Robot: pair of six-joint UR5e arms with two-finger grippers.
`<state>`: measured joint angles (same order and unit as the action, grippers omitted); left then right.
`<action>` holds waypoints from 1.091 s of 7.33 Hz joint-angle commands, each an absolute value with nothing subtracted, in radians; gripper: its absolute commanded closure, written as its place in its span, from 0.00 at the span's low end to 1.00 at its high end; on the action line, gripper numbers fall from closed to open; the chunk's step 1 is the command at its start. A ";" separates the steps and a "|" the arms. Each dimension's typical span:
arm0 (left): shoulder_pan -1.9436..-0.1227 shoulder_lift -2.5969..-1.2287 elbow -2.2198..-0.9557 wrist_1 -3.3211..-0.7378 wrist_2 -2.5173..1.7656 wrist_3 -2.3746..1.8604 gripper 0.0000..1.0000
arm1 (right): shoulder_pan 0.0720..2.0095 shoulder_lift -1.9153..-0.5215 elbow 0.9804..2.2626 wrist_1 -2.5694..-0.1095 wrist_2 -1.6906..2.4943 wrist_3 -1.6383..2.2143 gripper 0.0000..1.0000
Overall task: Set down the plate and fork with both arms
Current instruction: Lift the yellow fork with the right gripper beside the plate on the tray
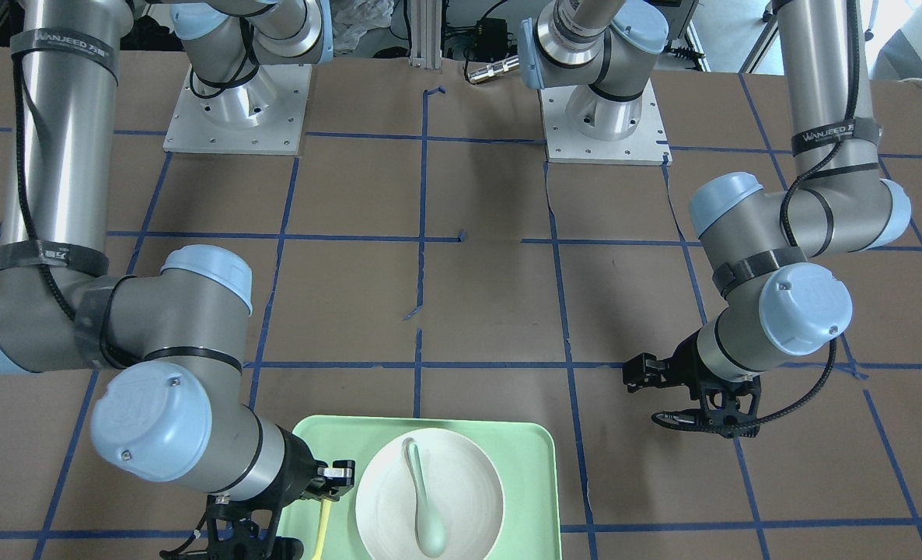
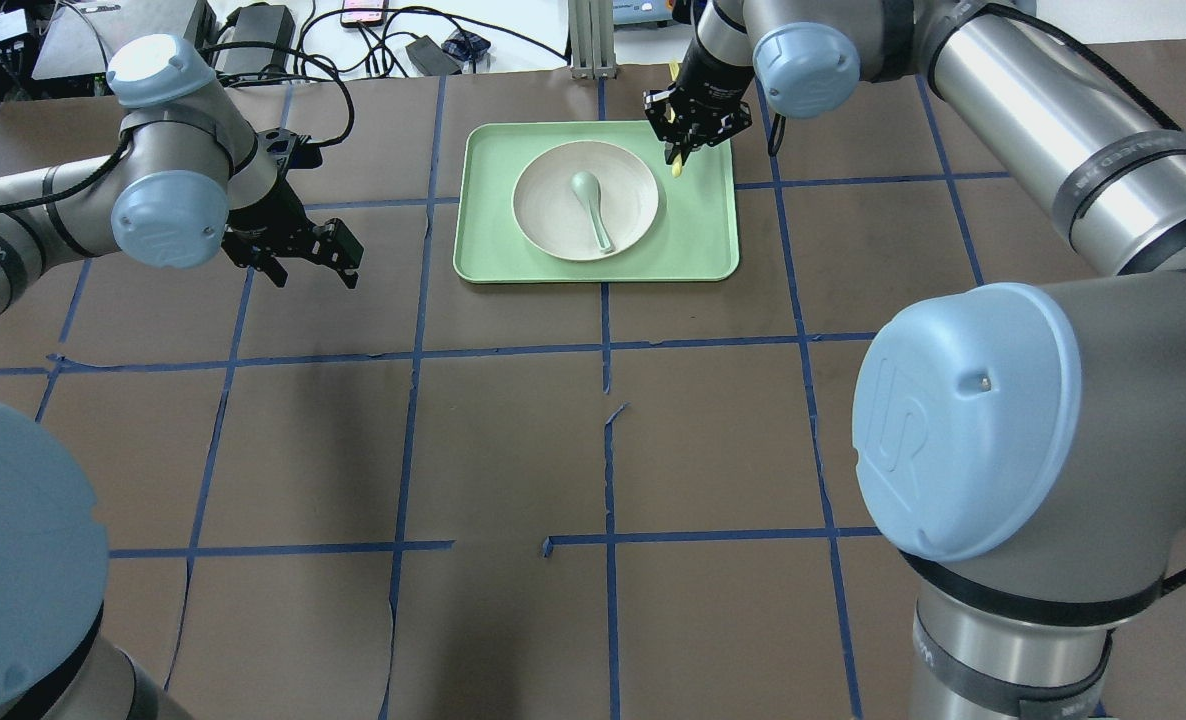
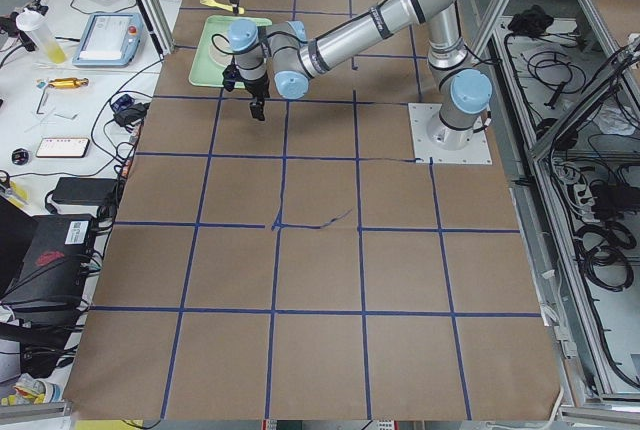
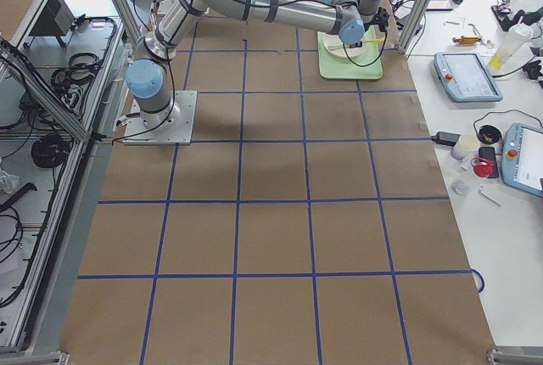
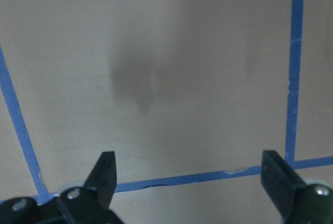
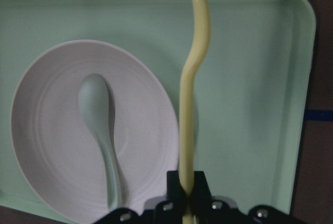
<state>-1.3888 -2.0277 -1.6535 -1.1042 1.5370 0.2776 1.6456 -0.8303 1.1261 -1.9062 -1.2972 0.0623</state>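
Observation:
The off-white plate (image 2: 553, 185) sits in the light-green tray (image 2: 698, 235), with a mint-green spoon (image 2: 591, 205) lying in it. My right gripper (image 2: 686, 140) is shut on the handle of the yellow fork (image 2: 675, 168) and holds it over the tray, just right of the plate. In the right wrist view the fork (image 6: 190, 94) runs forward from the shut gripper (image 6: 188, 182), beside the plate (image 6: 145, 130). I cannot tell whether the fork touches the tray. My left gripper (image 2: 315, 278) is open and empty above bare table left of the tray; it also shows in the left wrist view (image 5: 190, 169).
The table is brown paper with a blue tape grid. The tray (image 1: 523, 467) lies at the far edge from the robot. The arm bases (image 1: 235, 109) stand at the near edge. Cables and devices lie beyond the table's far edge (image 2: 373, 40).

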 commanded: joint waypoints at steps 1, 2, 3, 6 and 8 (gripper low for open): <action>-1.388 -2.029 -1.657 -1.103 1.537 0.276 0.00 | 1.626 -0.831 1.211 -1.902 -1.263 0.102 1.00; -1.388 -2.031 -1.657 -1.103 1.537 0.275 0.00 | 1.626 -0.827 1.218 -1.905 -1.185 0.037 1.00; -1.387 -2.031 -1.657 -1.103 1.537 0.275 0.00 | 1.626 -0.818 1.223 -1.905 -1.180 0.006 1.00; -1.385 -2.042 -1.655 -1.080 1.537 0.278 0.00 | 1.614 -0.790 1.212 -1.919 -1.189 -0.087 1.00; -1.385 -2.049 -1.655 -1.074 1.537 0.278 0.00 | 1.600 -0.752 1.192 -1.986 -1.189 -0.104 1.00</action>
<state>-1.3853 -2.0445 -1.6553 -1.0781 1.5371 0.2776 1.6064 -0.7743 1.2051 -1.9536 -1.1887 -0.0927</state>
